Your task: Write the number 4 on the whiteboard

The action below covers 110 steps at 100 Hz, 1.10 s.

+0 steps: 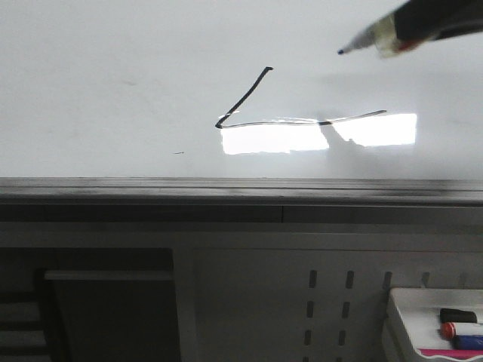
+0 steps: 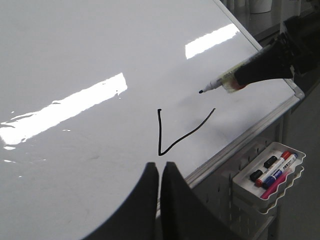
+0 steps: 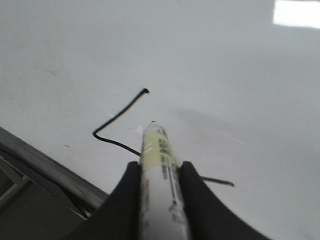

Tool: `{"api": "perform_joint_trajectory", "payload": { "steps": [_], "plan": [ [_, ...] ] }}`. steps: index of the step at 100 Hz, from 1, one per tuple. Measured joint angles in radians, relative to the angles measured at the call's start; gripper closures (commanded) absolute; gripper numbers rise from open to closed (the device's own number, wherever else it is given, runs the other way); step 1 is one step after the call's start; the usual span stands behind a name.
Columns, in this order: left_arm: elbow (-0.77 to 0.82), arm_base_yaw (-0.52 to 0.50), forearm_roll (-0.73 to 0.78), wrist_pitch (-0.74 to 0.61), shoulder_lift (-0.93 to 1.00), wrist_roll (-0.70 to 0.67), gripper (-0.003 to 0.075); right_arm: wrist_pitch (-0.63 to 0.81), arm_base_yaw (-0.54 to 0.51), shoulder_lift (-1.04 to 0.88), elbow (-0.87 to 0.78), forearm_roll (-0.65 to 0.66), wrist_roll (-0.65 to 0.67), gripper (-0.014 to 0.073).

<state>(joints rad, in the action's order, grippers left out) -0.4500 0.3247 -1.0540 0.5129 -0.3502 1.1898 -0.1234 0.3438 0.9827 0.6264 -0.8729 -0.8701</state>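
1. You see the big shiny white whiteboard lying flat, with its grey metal edge on the side near you.
2. On it sits the thin black number 4, and it is not finished.
3. It has a slanted line and a long line going across to the right. The two lines meet at a sharp corner on the left.
4. You cannot see a short up-and-down line on it.
5. A bright white patch of light shines on the board just near the long line.
6. Your right gripper is pinching a clear marker pen with a dark tip. Its two black fingers press on both sides of the pen.
7. In the front view the pen comes in from the far right. Its tip is to the right of the slanted line's top end and on the far side of the long line.
8. The tip is not on any black line. You cannot tell if it touches the board.
9. Your left gripper holds nothing, and its two black fingers are pressed together. It is out of the front view, well away from the sharp corner.
10. A small white tray hangs below the board's edge on the right. It holds a red marker, a blue marker and a pink marker.
11. A tiny dark speck sits on the board, left of the lines.
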Motion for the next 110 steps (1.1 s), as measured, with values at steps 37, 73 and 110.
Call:
{"api": "perform_joint_trajectory", "payload": {
  "steps": [37, 73, 110],
  "plan": [
    [0.000, 0.000, 0.000, 0.000, 0.000, 0.000, 0.0741, 0.083, 0.033, 0.202, 0.079, 0.000, -0.002, 0.0654],
    [0.000, 0.000, 0.000, 0.000, 0.000, 0.000, 0.0741, 0.086, 0.038, 0.264, 0.122, 0.000, -0.002, 0.0658],
    [0.000, 0.000, 0.000, 0.000, 0.000, 0.000, 0.0741, -0.112, 0.038, 0.272, 0.072, -0.017, -0.002, 0.0644]
  ]
}}
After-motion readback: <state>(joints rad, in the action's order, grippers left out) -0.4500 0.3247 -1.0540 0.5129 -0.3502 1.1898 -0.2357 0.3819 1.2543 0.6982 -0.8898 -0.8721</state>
